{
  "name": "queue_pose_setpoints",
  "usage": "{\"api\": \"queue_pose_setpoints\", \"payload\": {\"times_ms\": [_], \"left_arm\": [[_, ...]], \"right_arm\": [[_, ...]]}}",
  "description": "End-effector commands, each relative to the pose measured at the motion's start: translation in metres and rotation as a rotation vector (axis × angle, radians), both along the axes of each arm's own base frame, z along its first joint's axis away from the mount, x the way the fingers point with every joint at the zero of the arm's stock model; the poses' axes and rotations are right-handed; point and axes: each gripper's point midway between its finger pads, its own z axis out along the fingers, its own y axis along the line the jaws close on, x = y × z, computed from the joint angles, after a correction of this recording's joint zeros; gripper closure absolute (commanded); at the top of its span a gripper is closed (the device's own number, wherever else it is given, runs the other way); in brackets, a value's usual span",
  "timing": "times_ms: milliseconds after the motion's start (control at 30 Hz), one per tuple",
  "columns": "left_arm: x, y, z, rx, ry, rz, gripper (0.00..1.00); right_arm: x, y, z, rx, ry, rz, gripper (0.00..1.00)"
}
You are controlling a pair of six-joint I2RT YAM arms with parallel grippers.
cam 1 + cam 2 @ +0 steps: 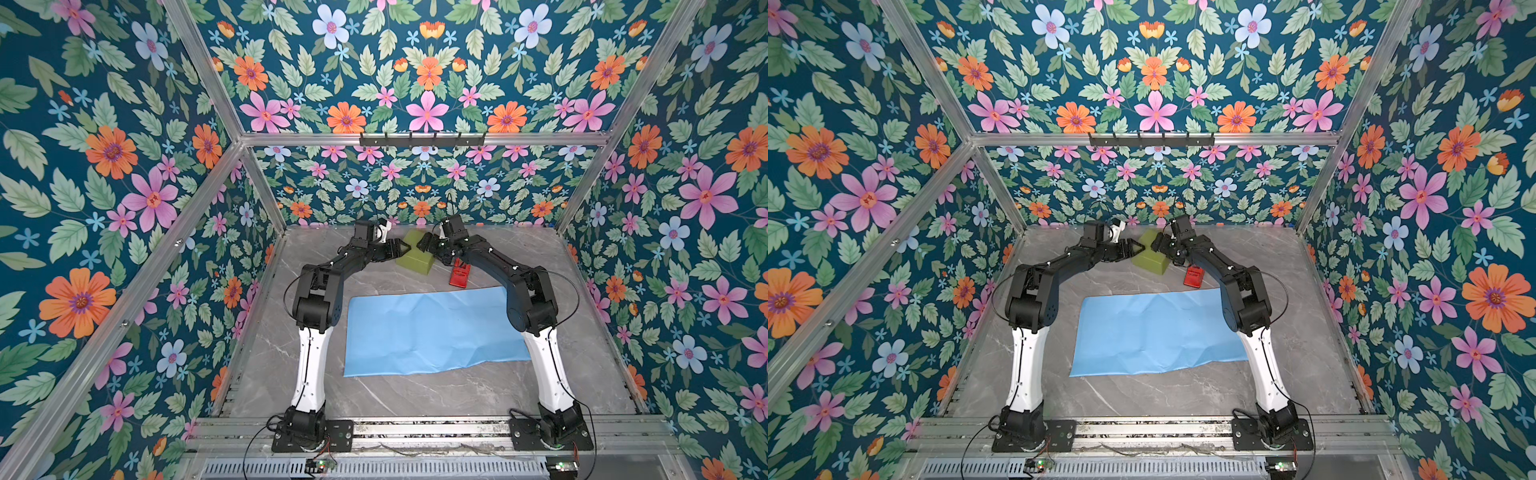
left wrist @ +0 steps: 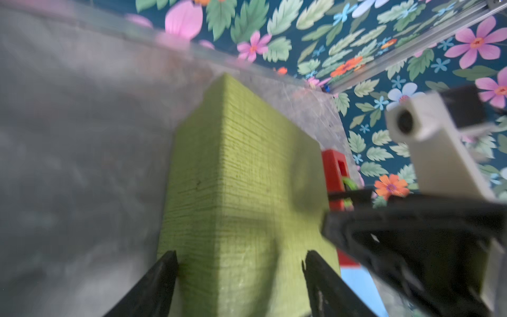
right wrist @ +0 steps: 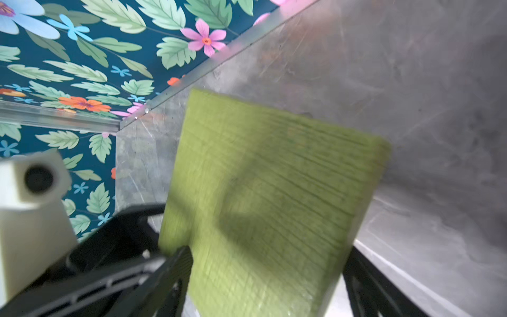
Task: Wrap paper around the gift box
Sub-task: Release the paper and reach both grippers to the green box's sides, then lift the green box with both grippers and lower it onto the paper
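Far centre of the grey marbled tabletop (image 1: pixel 415 395), close to the floral back wall (image 1: pixel 415 199): olive-green squarish gift box (image 1: pixel 413 255) (image 1: pixel 1148 259), set askew to the table edges. Fine horizontal ridges across the faces of the box in both wrist views (image 2: pixel 247 178) (image 3: pixel 274 192), both somewhat blurred.

Reaching in from the left, black left claw (image 1: pixel 404 249) (image 1: pixel 1139 249) at the box's left corner. In its wrist view (image 2: pixel 241 255), jaws spread wide with the box between the two dark fingers (image 2: pixel 167 274). Clamped on it or merely astride it: cannot tell.

Reaching in from the right, black right claw (image 1: pixel 423 243) (image 1: pixel 1156 244) at the box's far right side. Same picture in its wrist view (image 3: pixel 267 254): jaws wide, green face between them, actual grip impossible to judge.

Just right of the box, on its near side, partly under the right arm: narrow red plastic tape dispenser (image 1: pixel 459 272) (image 1: pixel 1194 276), also seen past the box from the left wrist (image 2: pixel 333 175).

Nearer, between the two arms and apart from the box: large rectangular sheet of paper (image 1: pixel 432 328) (image 1: pixel 1158 332), light sky-blue face up, flat on the table, faintly creased, nothing on it.
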Motion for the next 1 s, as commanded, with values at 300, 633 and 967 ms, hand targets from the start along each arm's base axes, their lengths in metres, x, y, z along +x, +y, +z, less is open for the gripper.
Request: {"api": "queue_pose_setpoints", "payload": {"times_ms": [300,633,967], "left_arm": [[-0.027,0.06,-0.012,0.056,0.064,0.182,0.11],[-0.033,0.02,-0.032,0.042,0.121,0.156,0.11],[-0.074,-0.023,0.028,-0.028,0.057,0.063,0.13]], "right_arm": [[-0.027,0.009,-0.003,-0.017,0.047,0.165,0.1],[-0.027,0.037,-0.013,0.112,0.087,0.284,0.18],[-0.068,0.043,0.045,0.246,0.023,0.346,0.3]]}}
